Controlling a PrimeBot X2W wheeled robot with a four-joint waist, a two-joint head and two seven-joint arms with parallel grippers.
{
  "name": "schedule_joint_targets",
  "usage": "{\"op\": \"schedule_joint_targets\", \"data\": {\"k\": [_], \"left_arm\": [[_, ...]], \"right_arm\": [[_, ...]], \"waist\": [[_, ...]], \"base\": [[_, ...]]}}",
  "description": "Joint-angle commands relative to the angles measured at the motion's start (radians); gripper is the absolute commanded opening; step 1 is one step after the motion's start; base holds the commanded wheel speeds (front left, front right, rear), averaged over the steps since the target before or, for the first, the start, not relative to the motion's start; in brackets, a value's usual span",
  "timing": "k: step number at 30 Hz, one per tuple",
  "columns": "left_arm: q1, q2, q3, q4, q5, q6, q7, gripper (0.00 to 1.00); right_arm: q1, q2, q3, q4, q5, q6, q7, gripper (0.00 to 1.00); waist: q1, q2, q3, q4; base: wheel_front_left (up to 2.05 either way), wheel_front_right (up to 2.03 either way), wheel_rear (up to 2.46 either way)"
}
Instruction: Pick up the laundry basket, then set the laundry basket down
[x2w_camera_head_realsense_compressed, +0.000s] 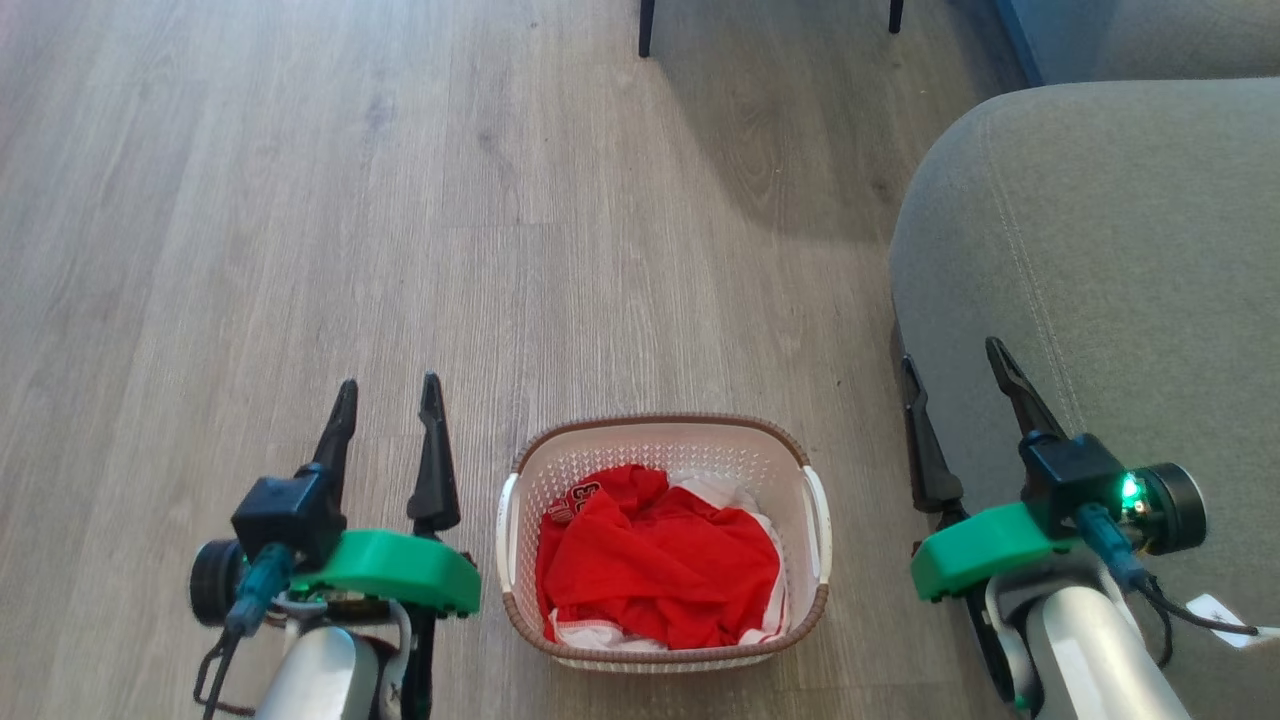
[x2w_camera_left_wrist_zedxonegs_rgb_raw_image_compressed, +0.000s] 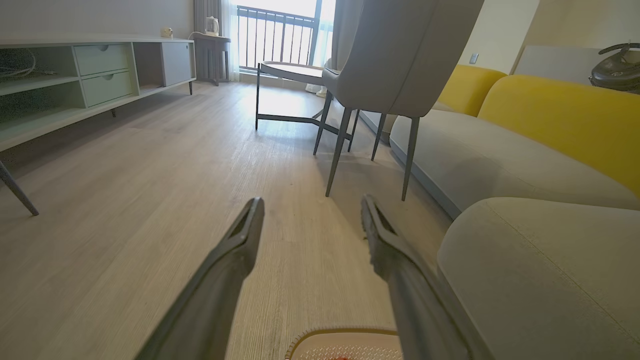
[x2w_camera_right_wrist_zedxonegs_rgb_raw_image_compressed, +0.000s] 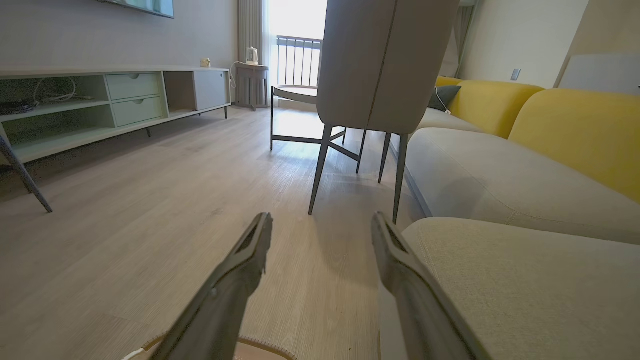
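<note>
head view: laundry basket (x2w_camera_head_realsense_compressed: 665, 455) sitting on the floor (x2w_camera_head_realsense_compressed: 300, 200), holding red-and-white clothes (x2w_camera_head_realsense_compressed: 655, 560), lying between both pincers. left pincer (x2w_camera_head_realsense_compressed: 389, 383) hanging open near its left side; right pincer (x2w_camera_head_realsense_compressed: 950, 354) hanging open, apart from it, beside the grey sofa (x2w_camera_head_realsense_compressed: 1100, 250).
left wrist view: its rim showing at the bottom edge between spread fingers.
right wrist view: its rim showing at lower left; chair (x2w_camera_right_wrist_zedxonegs_rgb_raw_image_compressed: 385, 65) standing ahead.

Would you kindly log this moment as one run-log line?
phase: pre-grasp; white perforated plastic laundry basket with brown rim: on wood floor, ungrasped; left gripper: open; right gripper: open
</note>
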Motion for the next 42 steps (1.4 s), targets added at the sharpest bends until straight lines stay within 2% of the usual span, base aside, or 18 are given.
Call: {"op": "schedule_joint_targets", "data": {"k": [1,4,9,16,22,35,42], "left_arm": [[-0.031,-0.003,0.028,-0.031,0.013,-0.010,-0.018,1.00],[-0.031,-0.003,0.022,-0.002,-0.010,-0.034,-0.018,1.00],[-0.037,-0.004,0.026,0.033,-0.033,-0.038,-0.018,1.00],[-0.038,-0.004,0.031,0.038,-0.040,-0.034,-0.018,1.00],[-0.043,-0.004,0.025,0.066,-0.055,-0.049,-0.018,1.00],[-0.048,-0.004,0.020,0.076,-0.039,-0.049,-0.018,1.00],[-0.059,-0.004,0.016,0.104,-0.040,-0.024,-0.018,1.00]], "right_arm": [[-0.037,0.007,0.021,-0.026,-0.031,0.007,-0.016,1.00],[-0.040,0.007,0.017,-0.016,-0.022,0.007,-0.016,1.00],[-0.040,0.007,0.013,-0.007,-0.014,0.007,-0.016,1.00],[-0.034,0.007,-0.007,0.026,0.092,0.007,-0.016,1.00],[-0.037,0.007,-0.001,0.037,0.094,0.007,-0.016,1.00],[-0.044,0.007,0.008,0.055,0.083,0.007,-0.016,1.00],[-0.058,0.007,0.009,0.080,0.078,0.007,-0.016,1.00]], "waist": [[0.0000,0.0000,0.001,0.000],[0.0000,0.0000,0.001,0.000],[0.0000,0.0000,0.000,0.000],[0.0000,0.0000,0.001,-0.002],[0.0000,0.0000,0.004,-0.004],[0.0000,0.0000,0.008,-0.007],[0.0000,0.0000,0.044,-0.008]], "base": [[0.00,0.00,0.00],[0.00,0.00,0.00],[0.00,0.00,0.00],[0.00,0.00,0.00],[0.00,0.00,0.00],[0.00,0.00,0.00],[0.00,0.00,0.00]]}}
